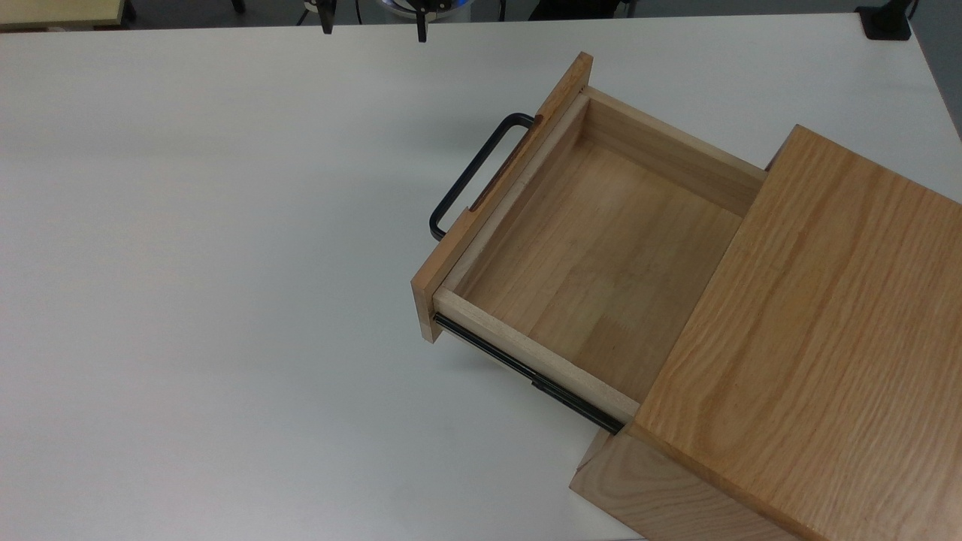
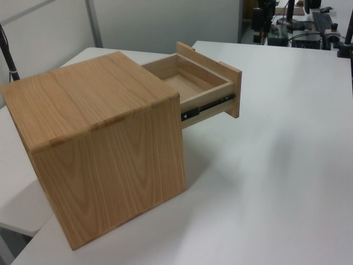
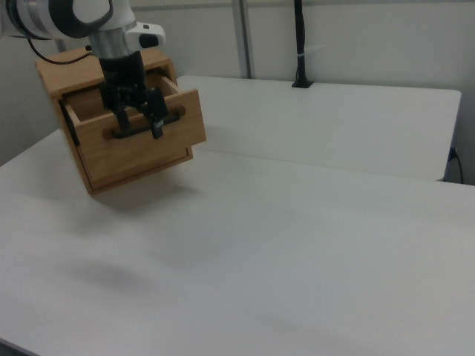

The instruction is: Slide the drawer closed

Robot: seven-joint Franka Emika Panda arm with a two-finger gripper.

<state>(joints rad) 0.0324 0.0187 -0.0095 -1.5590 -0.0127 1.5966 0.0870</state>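
Observation:
The drawer (image 1: pixel 594 255) is pulled well out of the oak-grained cabinet (image 1: pixel 819 338), and its inside is bare. Its black bar handle (image 1: pixel 473 173) points toward the top view's left, and a black side rail (image 1: pixel 526 368) shows. In the left view the drawer (image 2: pixel 204 83) juts from the cabinet (image 2: pixel 105 149). My gripper (image 1: pixel 374 28) hangs at the top view's upper edge, apart from the handle, fingers spread. In the right view the gripper (image 3: pixel 138 127) overlaps the drawer front (image 3: pixel 141 152), open and holding nothing.
The white table (image 1: pixel 188 263) stretches wide across the top view's left. A black clamp base (image 1: pixel 887 22) sits at the far right corner. A black post (image 3: pixel 300 44) stands at the table's back edge in the right view. Desk equipment (image 2: pixel 292 22) lies beyond.

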